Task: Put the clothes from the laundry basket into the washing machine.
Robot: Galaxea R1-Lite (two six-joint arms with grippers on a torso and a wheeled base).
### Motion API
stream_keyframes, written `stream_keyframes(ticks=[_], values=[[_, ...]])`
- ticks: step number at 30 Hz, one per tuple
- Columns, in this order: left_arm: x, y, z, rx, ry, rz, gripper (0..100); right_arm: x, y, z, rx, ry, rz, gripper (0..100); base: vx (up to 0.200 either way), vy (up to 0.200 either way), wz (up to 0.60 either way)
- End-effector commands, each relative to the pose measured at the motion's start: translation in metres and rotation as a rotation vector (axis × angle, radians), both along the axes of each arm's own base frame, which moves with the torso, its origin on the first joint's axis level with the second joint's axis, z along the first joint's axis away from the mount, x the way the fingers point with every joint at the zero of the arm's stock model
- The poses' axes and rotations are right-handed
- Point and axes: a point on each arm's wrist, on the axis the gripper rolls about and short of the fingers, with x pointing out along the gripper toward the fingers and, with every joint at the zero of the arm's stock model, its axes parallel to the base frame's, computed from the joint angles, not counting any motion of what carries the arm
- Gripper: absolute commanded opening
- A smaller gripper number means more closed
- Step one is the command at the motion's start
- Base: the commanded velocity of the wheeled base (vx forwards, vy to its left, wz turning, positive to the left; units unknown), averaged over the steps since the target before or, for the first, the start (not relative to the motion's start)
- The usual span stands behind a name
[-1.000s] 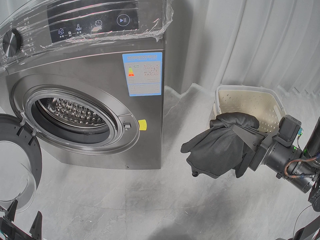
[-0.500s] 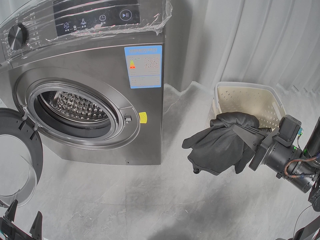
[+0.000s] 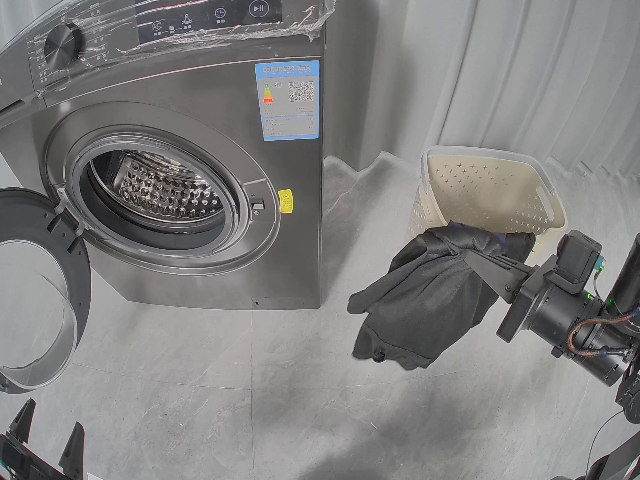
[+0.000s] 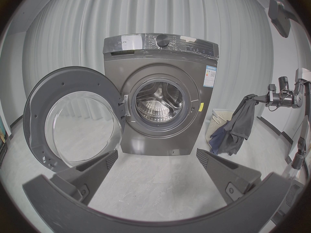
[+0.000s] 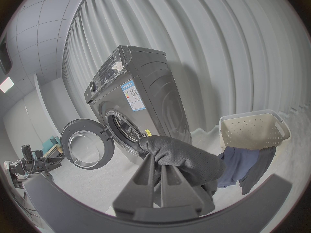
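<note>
The right gripper (image 3: 480, 265) was held out in the air in front of the laundry basket (image 3: 490, 158). Its 2 jaws were pressed on a fold of the dark grey garment (image 3: 427, 295), so the cloth was pinched between them. The garment hung down from the jaws in loose folds above the floor (image 3: 267, 381), on the side of the basket that faced the robot, and it was well apart from the washing machine (image 3: 293, 248). In the right wrist view a blue cloth (image 5: 238, 165) hung together with the grey one, and it was not possible to tell whether it was a lining or a separate piece. The basket was cream with small holes in its walls, and it stood on the floor to the right of the machine, near the white curtain (image 3: 500, 55). The round door (image 3: 40, 288) of the machine was swung fully open to the left side, and the steel drum (image 3: 167, 191) was visible through the opening. A plastic film (image 3: 313, 15) covered the control panel (image 3: 200, 8) on top, and a blue label (image 3: 287, 101) was stuck on the front, above a small yellow tag (image 3: 285, 201). The left gripper (image 4: 156, 153) was held in the air, well above the floor, in front of the open door and pointed toward the machine. Its 2 jaws were spread wide and empty.
</note>
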Motion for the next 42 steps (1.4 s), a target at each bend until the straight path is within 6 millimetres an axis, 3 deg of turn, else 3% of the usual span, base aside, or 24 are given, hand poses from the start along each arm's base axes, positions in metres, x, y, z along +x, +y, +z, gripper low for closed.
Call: stream_keyframes(ticks=[1,26,38,42], values=[[0.0001,0.0000,-0.0038,-0.001,0.001,0.000,100,0.0004,0.0001,-0.0003,0.000,0.001,-0.001,0,0.000,0.200,0.00],[0.0001,0.0000,-0.0038,-0.001,0.001,0.000,100,0.0006,-0.0001,-0.0003,0.000,0.001,-0.002,0,0.000,0.200,0.00],[0.0000,0.0000,-0.0039,-0.001,-0.001,0.000,100,0.0010,-0.0006,-0.0003,0.000,0.001,-0.005,0,0.000,0.000,0.00],[0.0001,0.0000,-0.0038,-0.001,0.001,0.000,100,0.0010,-0.0006,-0.0003,0.000,0.001,-0.005,0,-0.200,0.000,0.00]])
